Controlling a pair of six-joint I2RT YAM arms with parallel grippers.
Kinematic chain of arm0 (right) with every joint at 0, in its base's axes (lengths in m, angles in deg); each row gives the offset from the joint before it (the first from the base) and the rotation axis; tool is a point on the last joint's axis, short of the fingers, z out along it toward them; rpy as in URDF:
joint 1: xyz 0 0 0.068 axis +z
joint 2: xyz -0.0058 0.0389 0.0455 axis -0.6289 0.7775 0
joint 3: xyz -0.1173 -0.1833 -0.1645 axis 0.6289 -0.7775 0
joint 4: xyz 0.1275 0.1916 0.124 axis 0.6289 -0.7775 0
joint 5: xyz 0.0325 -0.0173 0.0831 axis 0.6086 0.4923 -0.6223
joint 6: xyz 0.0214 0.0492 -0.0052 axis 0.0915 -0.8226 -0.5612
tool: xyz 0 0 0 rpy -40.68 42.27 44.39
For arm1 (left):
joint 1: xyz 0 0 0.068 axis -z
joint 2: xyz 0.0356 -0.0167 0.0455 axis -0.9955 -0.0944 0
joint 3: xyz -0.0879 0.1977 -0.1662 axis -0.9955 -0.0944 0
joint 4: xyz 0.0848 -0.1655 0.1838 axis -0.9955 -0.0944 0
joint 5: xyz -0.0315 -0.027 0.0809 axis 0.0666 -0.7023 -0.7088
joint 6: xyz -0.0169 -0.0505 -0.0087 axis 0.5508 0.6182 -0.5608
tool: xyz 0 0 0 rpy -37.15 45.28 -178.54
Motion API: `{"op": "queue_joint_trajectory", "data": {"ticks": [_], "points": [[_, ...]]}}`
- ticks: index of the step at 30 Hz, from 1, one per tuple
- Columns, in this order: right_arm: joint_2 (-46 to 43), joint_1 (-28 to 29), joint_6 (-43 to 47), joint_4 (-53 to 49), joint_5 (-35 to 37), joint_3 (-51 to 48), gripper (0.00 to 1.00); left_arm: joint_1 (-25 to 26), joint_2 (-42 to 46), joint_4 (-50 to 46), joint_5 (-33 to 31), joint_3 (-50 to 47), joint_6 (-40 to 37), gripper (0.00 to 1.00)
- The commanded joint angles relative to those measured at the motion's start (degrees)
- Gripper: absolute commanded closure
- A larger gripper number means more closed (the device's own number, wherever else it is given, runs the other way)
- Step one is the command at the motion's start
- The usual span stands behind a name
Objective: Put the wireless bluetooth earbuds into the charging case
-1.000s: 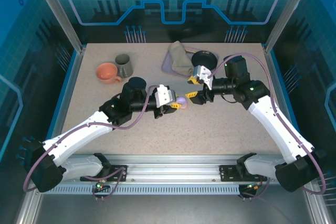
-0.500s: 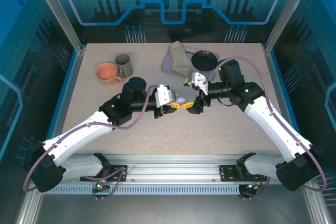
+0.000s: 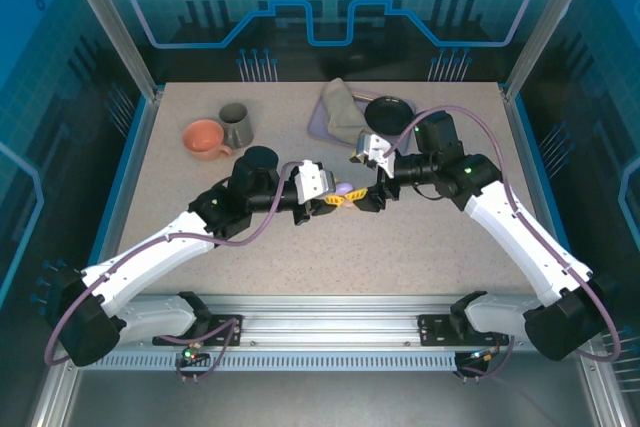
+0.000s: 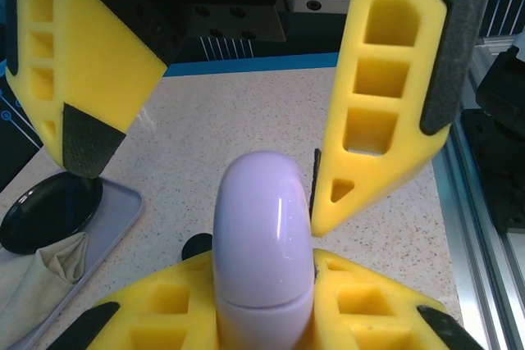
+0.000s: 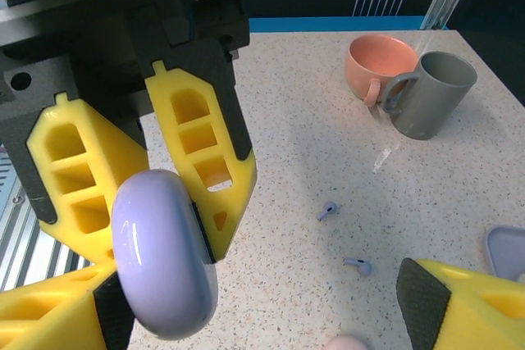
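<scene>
My left claw (image 3: 339, 200) gripped the lilac case (image 4: 264, 243); my right claw (image 4: 205, 182) stood open around it. Two earbuds (image 5: 328, 210), probably lilac, lay on the bench (image 5: 312, 120) further left.

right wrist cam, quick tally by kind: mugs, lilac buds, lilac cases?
mugs: 2
lilac buds: 2
lilac case: 1
total: 5
</scene>
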Motion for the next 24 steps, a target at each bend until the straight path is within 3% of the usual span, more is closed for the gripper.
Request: {"op": "queue_joint_trajectory", "data": {"ticks": [1,24], "points": [[-0.4,-1.6,-1.8,3.4,0.9,3.1,0.16,0.3,-0.6,-1.4,2.4,1.7,-1.2,0.97],[-0.6,-3.6,-1.8,1.7,-0.3,4.5,0.14,0.5,-0.4,-1.5,2.2,1.8,-1.4,0.97]]}}
